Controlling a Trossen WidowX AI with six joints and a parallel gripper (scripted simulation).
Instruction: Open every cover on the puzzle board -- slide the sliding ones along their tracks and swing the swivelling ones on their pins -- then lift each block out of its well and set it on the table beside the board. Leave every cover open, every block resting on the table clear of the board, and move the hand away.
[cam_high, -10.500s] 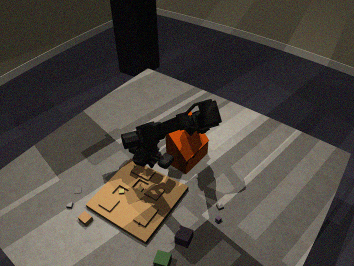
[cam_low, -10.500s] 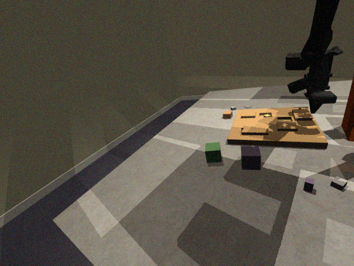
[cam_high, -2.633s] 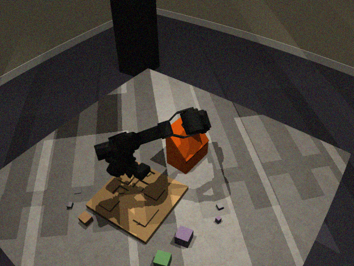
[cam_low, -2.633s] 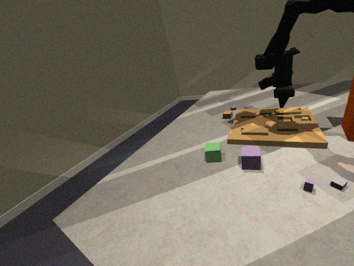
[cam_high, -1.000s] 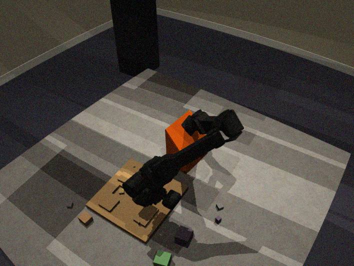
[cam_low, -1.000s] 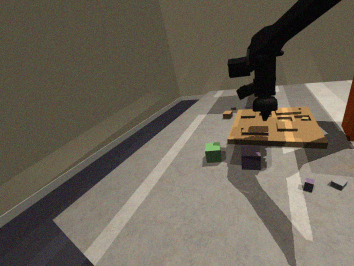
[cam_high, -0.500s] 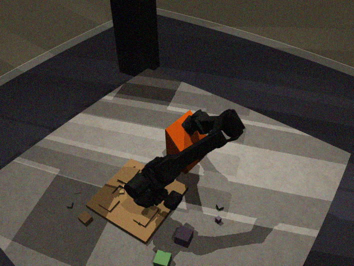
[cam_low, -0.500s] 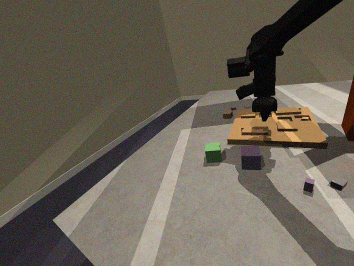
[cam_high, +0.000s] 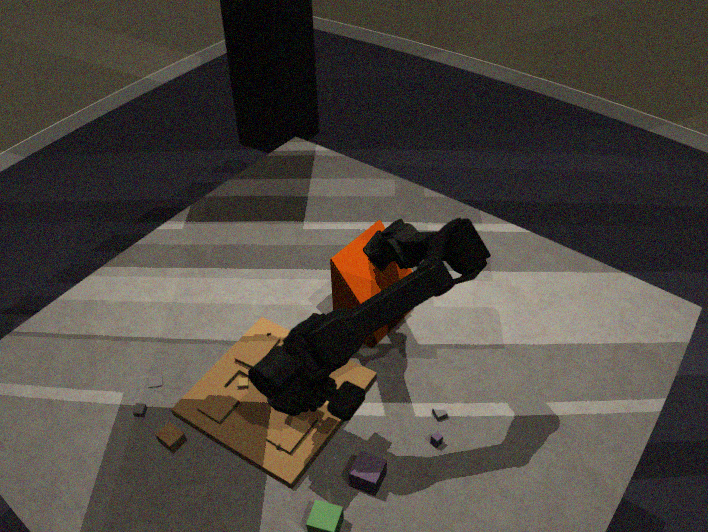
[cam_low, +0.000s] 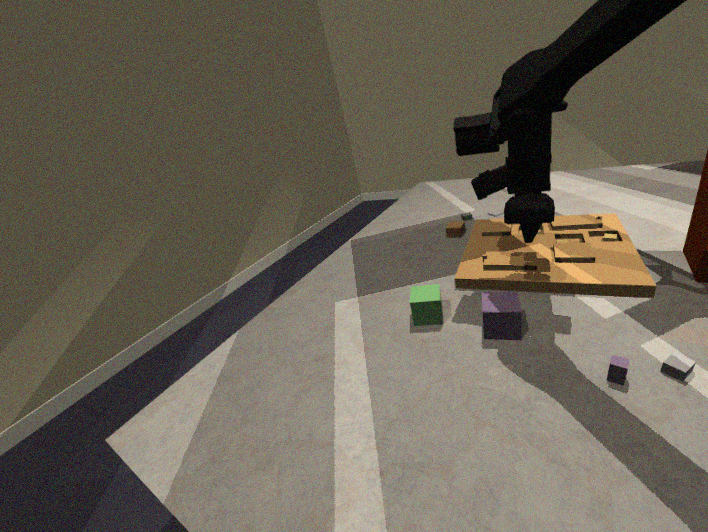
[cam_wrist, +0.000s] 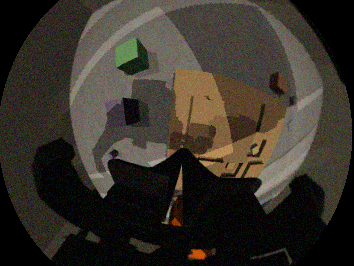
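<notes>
Listing what lies around us, we begin with the gripper: fingers together, nothing between them, tips pointing down at the board (whether they touch it, we cannot tell).

Item, one wooden puzzle board, flat on the tabletop beneath the gripper, with raised panels and dark slots. To the gripper's right in the exterior view, one recess shows something pale inside; we cannot tell how far every cover is open.

Item, one purple block, off the board, on the exterior camera's side of the gripper. Item, one green block, near the purple one.

Item, one brown block, left of the gripper in the top view, just beside the board, a small dark piece near it.

Item, one small purple cube and one grey piece, right of the gripper in both outside views, well apart from the board.
</notes>
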